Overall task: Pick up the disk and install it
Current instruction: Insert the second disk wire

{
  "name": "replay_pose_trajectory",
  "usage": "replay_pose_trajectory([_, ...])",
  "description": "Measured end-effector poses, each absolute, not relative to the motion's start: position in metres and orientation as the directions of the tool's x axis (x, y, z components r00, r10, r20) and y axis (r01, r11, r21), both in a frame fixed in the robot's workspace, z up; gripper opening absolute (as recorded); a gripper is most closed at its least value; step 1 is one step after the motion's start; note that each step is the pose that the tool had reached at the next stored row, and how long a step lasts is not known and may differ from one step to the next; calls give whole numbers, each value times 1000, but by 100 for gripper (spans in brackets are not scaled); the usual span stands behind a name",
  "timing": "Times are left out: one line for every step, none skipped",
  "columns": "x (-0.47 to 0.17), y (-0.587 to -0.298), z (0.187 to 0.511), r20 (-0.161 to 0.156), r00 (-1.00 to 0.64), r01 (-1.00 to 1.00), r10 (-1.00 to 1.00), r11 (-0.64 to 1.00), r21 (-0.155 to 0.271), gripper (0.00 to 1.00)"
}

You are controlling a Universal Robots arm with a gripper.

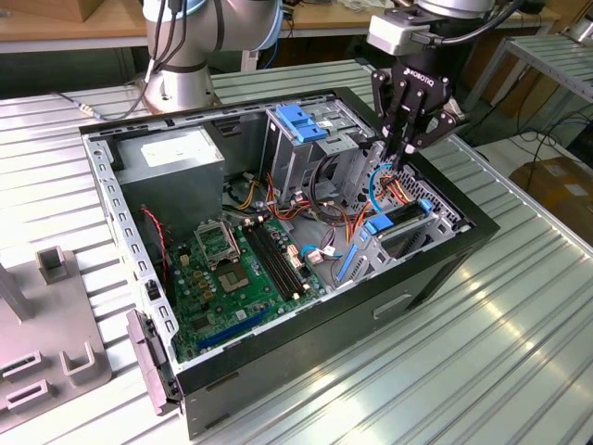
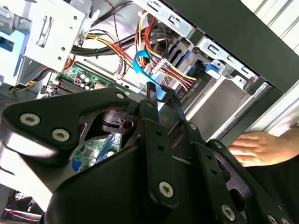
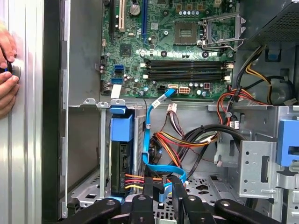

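Observation:
The disk [image 1: 400,219] stands on edge in its blue frame inside the bay at the front corner of the open computer case [image 1: 306,366]. In the first wrist view the disk [image 3: 122,161] has red, yellow and orange wires [image 3: 133,179] running to its end. My gripper [image 1: 397,156] hangs just above the case, beside the bay and a little toward the case's middle. In both wrist views the gripper [image 3: 162,184] [image 2: 162,93] has its fingers part open near the end of a blue ribbon cable [image 3: 148,135] that runs from the motherboard [image 3: 168,46].
A drive cage with a blue latch [image 1: 301,120] rises at the back of the case, next to the grey power supply [image 1: 171,158]. Bundled wires [image 2: 154,56] crowd the space around the gripper. A person's hands [image 3: 5,74] rest on the table beside the case wall.

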State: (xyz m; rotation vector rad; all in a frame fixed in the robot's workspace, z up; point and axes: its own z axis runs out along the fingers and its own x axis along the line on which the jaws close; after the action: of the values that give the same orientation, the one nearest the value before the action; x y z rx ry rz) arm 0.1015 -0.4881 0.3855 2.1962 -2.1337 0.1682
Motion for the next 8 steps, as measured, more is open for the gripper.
replay_pose_trajectory([102,-487,385,134,27,-999,-991,-30,-23,30])
replay_pose_trajectory([102,-486,383,142,27,-999,-989,-31,-22,30])
replay_pose_trajectory([102,-486,382,147,27,-999,-989,-31,-22,30])
replay_pose_trajectory([102,-485,381,151,27,-999,-988,-31,-22,30])
replay_pose_trajectory([102,-485,380,155,27,-999,-988,-31,-22,30])
replay_pose_trajectory([102,-484,379,158,27,-999,-987,-31,-22,30])
replay_pose_trajectory([102,-484,378,162,27,-999,-986,-31,-22,30])
replay_pose_trajectory([102,-483,376,166,27,-999,-986,-31,-22,30])
